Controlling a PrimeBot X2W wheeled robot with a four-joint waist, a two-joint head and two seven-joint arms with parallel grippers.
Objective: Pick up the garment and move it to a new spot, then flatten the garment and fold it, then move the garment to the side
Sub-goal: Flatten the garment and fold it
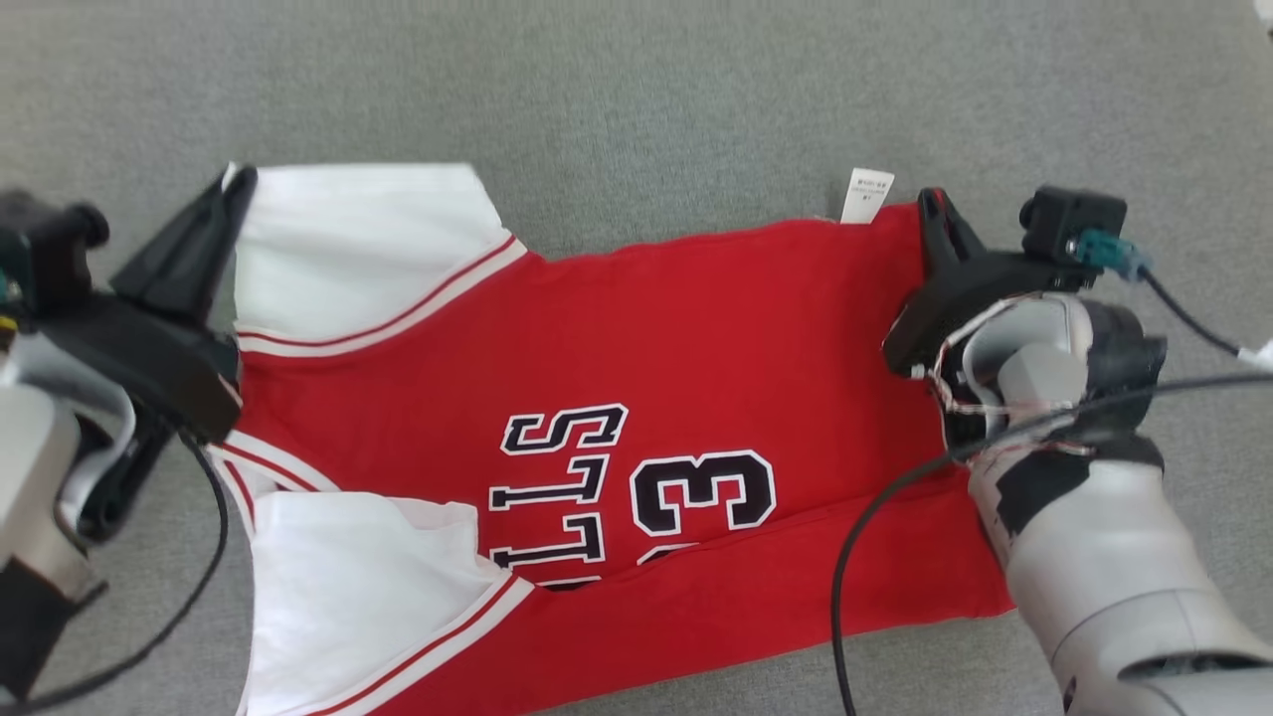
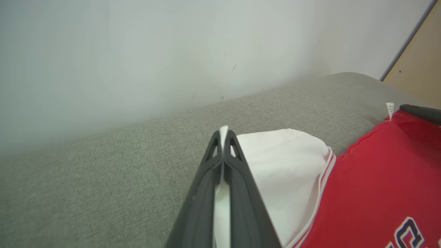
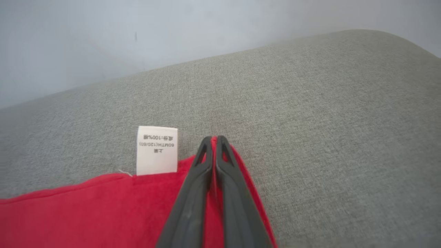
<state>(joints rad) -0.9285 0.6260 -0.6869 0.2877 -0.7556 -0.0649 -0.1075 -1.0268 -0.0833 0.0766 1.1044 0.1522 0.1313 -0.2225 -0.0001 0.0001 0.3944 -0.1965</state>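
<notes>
At the far left, your left gripper is closed flat on the outer corner of the far sleeve. In the left wrist view, a strip of white cloth shows between the two dark fingers right up to the tips of the left gripper, so it is pinching that sleeve.

The jersey lies spread across the grey upholstered surface, neck end to your left and hem to your right. Its body is red, and both sleeves are white with red-striped trim. The near sleeve lies by the near left edge, rumpled at its inner side. The number 3 and black-and-white lettering sit near the middle and read sideways from your head view. A crease runs across the red cloth along the near side, below the number.

Further right, a white care label sticks out past the far edge of the hem and lies on the grey surface.

Just right of that label, your right gripper is closed on the far right corner of the hem. In the right wrist view, red cloth runs up between the fingers of the right gripper to their tips. A black cable loops from that wrist over the near right part of the jersey. A pale wall stands behind the surface.
</notes>
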